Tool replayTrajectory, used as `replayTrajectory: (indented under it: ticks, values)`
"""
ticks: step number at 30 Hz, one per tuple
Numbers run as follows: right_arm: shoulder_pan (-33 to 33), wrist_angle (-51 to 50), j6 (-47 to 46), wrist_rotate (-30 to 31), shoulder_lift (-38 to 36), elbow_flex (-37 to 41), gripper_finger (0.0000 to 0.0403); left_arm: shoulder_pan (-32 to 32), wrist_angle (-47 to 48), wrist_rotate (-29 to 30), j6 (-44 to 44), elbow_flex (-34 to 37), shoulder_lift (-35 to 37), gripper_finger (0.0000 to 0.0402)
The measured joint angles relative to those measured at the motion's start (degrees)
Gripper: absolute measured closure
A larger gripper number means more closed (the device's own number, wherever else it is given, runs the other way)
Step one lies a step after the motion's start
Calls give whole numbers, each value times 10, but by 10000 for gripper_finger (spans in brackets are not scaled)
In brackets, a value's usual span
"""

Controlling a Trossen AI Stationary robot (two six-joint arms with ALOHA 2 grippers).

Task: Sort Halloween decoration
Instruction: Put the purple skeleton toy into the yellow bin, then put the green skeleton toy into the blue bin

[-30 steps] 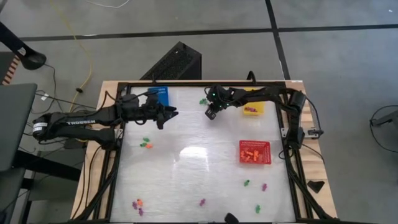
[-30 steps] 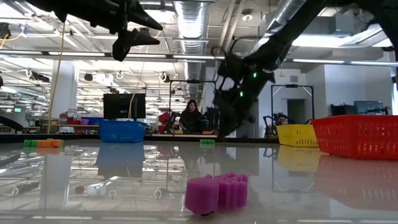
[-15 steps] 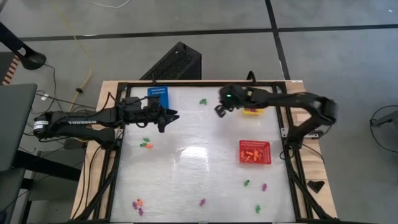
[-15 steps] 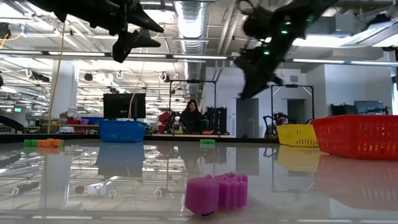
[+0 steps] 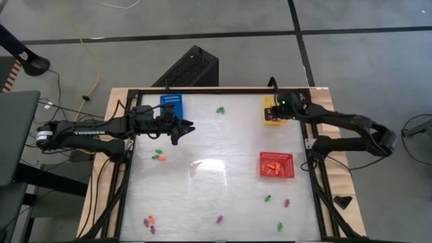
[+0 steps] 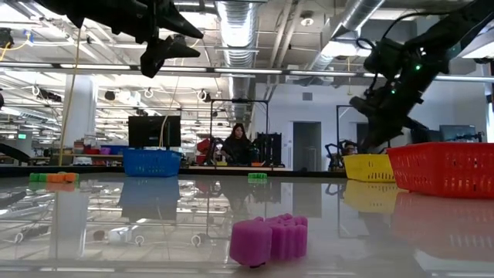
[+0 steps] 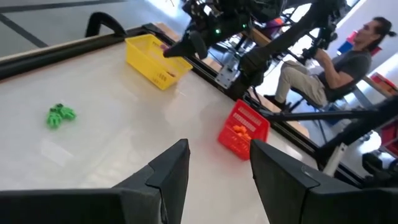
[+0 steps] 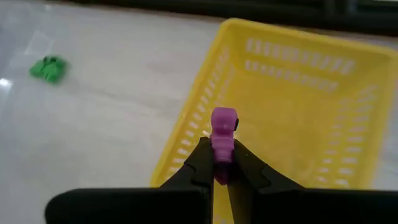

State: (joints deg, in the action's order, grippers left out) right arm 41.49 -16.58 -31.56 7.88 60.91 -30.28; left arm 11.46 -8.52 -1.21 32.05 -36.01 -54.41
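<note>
On the bench (image 5: 202,196), going left to right in the high view, the left claw (image 5: 183,127) hangs at about 10 o'clock of the bench's middle, beside the blue basket (image 5: 171,104), its fingers (image 7: 168,171) spread apart and holding nothing; it sits where it was 1 second ago, so this arm is waiting. Loose pieces lie scattered: an orange and two green pieces (image 5: 159,156) just below that claw, a cluster at 7 o'clock (image 5: 149,221), a green piece (image 5: 220,109) at 12 o'clock, and 4 more near 5 o'clock (image 5: 277,209). The red basket (image 5: 277,165) at 3 o'clock already holds orange pieces. The change is on the right: 1 second ago the right claw was low near the green piece at 12 o'clock, and it has since swung across to hover over the yellow basket (image 5: 274,112) at 2 o'clock. The right claw (image 8: 220,163) is pinched shut on a purple piece (image 8: 223,132), held upright above the basket's near wall (image 8: 199,134). My judgement is that the carry is nearly finished and a release comes next, with most pieces unsorted.
</note>
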Motion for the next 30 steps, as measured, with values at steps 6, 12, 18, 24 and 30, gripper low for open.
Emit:
replayTrajectory:
  ticks: [6, 12, 18, 24, 30]
  values:
    - [42, 16, 28, -83, 42, -1, 276, 0, 0, 10, 1, 0, 0, 244]
    - [40, 68, 15, -112, 45, -1, 124, 0, 0, 10, 11, 0, 0, 244]
    - [-74, 256, 26, -65, 41, -2, 82, 0, 0, 13, 7, 0, 0, 244]
    - [-173, 291, 17, 22, 143, -28, 101, 0, 0, 19, -5, 0, 0, 244]
    - [-194, 286, -5, 28, 290, -119, 111, 0, 0, 19, -16, -1, 0, 244]
